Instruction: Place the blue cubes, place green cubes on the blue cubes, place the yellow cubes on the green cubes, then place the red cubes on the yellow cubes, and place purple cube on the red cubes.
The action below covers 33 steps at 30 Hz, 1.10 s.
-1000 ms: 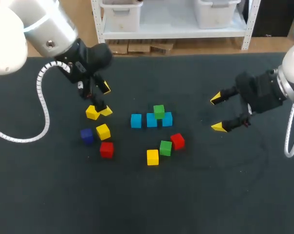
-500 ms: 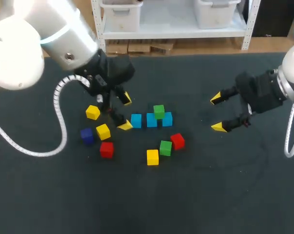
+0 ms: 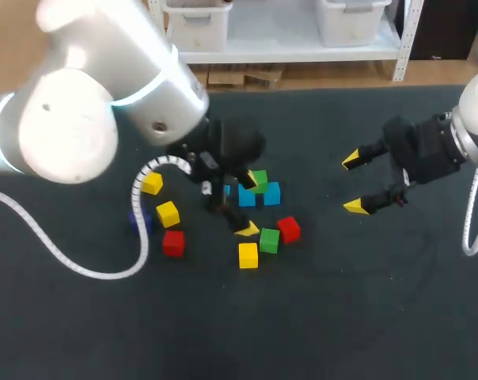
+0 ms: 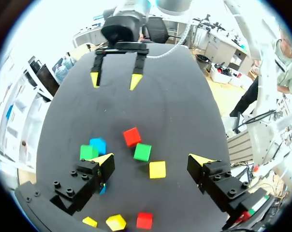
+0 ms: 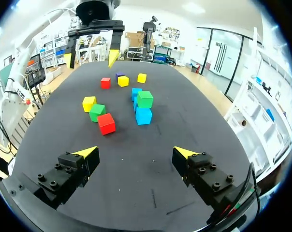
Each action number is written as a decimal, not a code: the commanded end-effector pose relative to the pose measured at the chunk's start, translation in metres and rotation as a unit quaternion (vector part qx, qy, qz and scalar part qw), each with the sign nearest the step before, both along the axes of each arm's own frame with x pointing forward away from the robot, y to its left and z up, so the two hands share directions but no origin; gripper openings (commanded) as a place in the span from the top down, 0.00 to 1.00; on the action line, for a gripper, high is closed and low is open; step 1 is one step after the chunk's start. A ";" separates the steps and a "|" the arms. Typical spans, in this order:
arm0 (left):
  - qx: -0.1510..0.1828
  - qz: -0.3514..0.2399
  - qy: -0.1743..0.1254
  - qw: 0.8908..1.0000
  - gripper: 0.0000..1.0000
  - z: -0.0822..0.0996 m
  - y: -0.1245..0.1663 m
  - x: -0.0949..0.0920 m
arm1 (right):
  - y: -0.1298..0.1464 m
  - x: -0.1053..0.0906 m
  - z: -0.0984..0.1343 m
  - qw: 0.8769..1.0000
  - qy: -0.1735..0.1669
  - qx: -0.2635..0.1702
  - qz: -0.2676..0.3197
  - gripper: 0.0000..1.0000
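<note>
Two light blue cubes (image 3: 272, 192) lie in a row at mid-table; a third is mostly hidden under my left arm. One green cube (image 3: 259, 180) sits on the row. My left gripper (image 3: 252, 206) hangs open over this cluster, holding nothing. In the left wrist view, a second green cube (image 4: 142, 152) and a yellow cube (image 4: 157, 169) lie between its fingers, below them, and a red cube (image 4: 132, 137) lies just ahead. My right gripper (image 3: 353, 184) stands open and empty to the right, well away from the cubes. A dark purple cube (image 5: 119, 75) lies far left.
Left of the cluster lie two yellow cubes (image 3: 168, 214) (image 3: 151, 184) and a red cube (image 3: 173, 243). My left arm's white cable (image 3: 140, 237) loops over the table by them. Bare dark mat (image 3: 318, 317) spreads across the front and right.
My left arm has swung right, from the yellow cube at the left to above the middle cluster. The right arm and all cubes have stayed put.
</note>
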<state>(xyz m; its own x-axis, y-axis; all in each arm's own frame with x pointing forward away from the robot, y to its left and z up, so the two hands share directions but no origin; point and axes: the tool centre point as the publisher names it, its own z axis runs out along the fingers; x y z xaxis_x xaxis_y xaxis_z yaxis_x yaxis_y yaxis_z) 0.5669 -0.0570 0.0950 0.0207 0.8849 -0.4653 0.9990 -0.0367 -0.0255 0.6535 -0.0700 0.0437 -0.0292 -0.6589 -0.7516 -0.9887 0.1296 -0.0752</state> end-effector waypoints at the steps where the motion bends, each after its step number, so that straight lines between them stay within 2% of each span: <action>1: 0.009 -0.022 0.004 1.000 0.00 -0.012 -0.024 -0.001 | -0.001 -0.001 0.000 1.000 -0.001 0.001 0.000 0.00; 8: 0.013 -0.055 0.015 0.998 0.00 -0.030 -0.047 -0.012 | -0.001 -0.001 0.000 1.000 -0.001 0.001 0.000 0.00; 13: 0.012 -0.065 0.017 0.998 0.00 -0.043 -0.058 -0.011 | -0.001 -0.001 0.000 1.000 -0.001 0.001 0.000 0.00; 19: 0.009 -0.073 0.010 0.997 0.00 -0.057 -0.066 -0.004 | -0.001 -0.001 0.000 1.000 -0.001 0.001 0.000 0.00; 33: 0.008 -0.016 0.003 1.000 0.00 -0.073 -0.048 0.024 | -0.001 -0.001 0.000 1.000 -0.001 0.001 0.000 0.00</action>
